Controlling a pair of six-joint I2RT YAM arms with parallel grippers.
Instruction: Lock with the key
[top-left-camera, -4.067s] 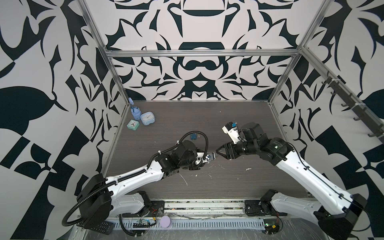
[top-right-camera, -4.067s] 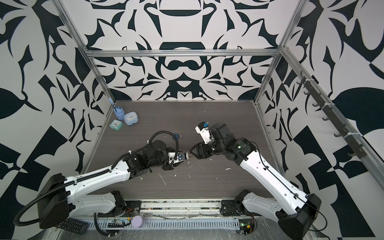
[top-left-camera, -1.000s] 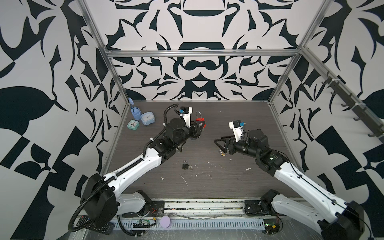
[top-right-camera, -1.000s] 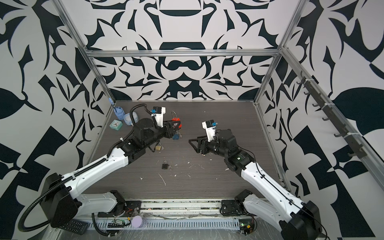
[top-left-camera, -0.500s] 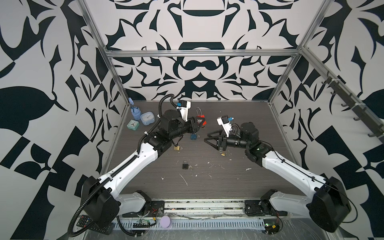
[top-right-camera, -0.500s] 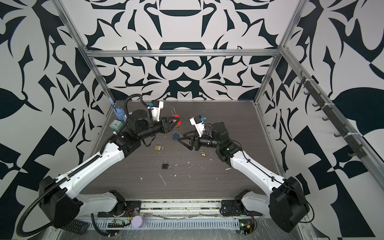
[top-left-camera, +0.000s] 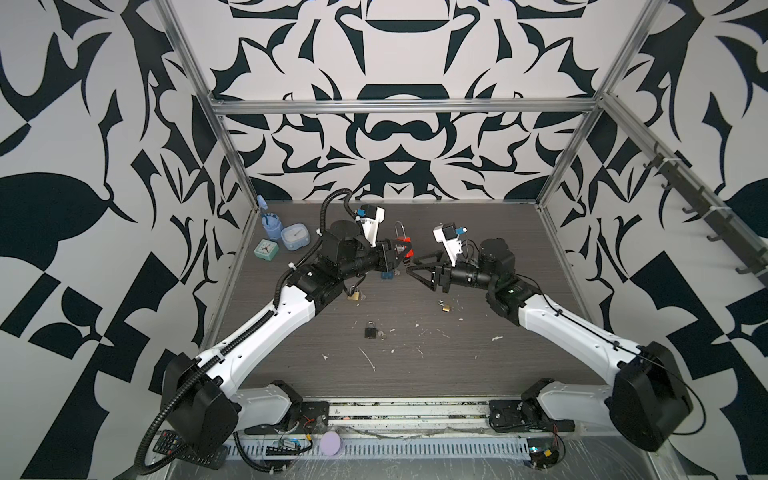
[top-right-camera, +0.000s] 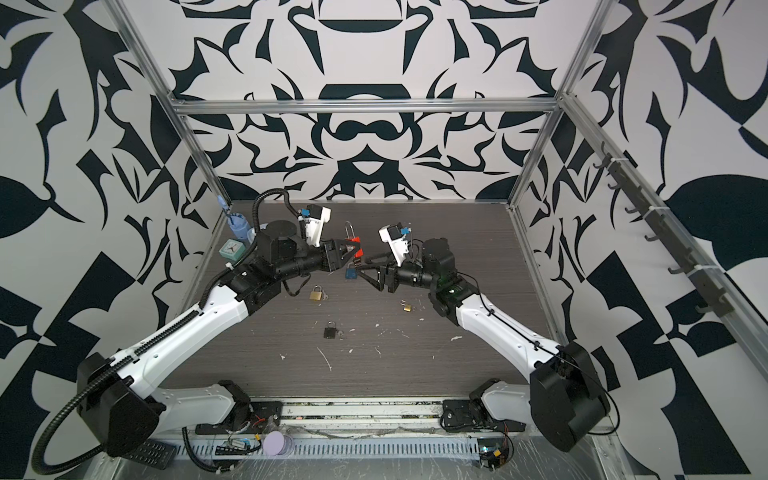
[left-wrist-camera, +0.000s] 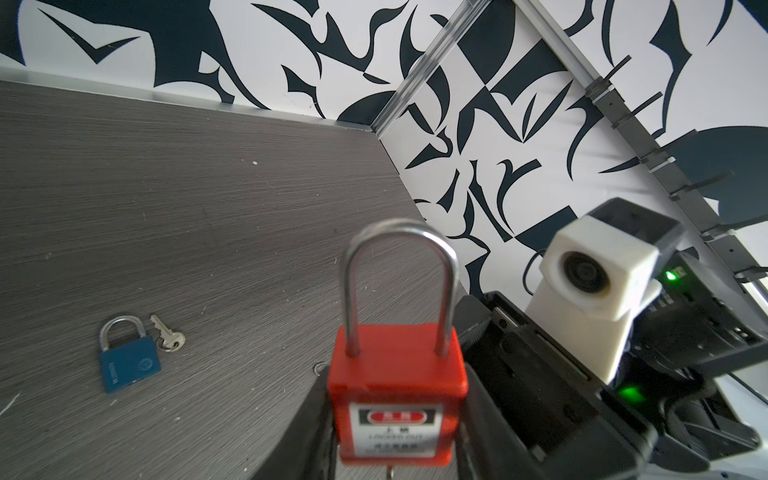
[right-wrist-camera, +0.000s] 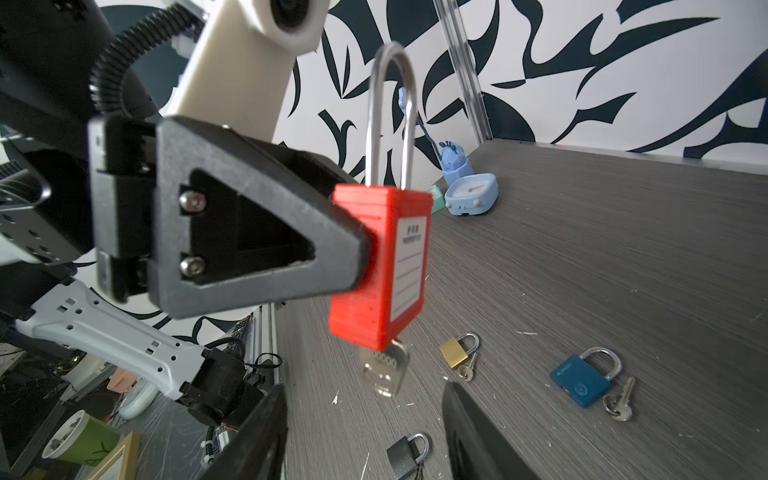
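Red padlock (right-wrist-camera: 380, 266), key (right-wrist-camera: 384, 370) in keyhole (shackle (right-wrist-camera: 374, 124) upright)

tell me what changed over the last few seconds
The left claw, shut on the red padlock, lifted it up and farther back. The right claw followed and is now open near its hanging key. The clocks in the corner stayed put.
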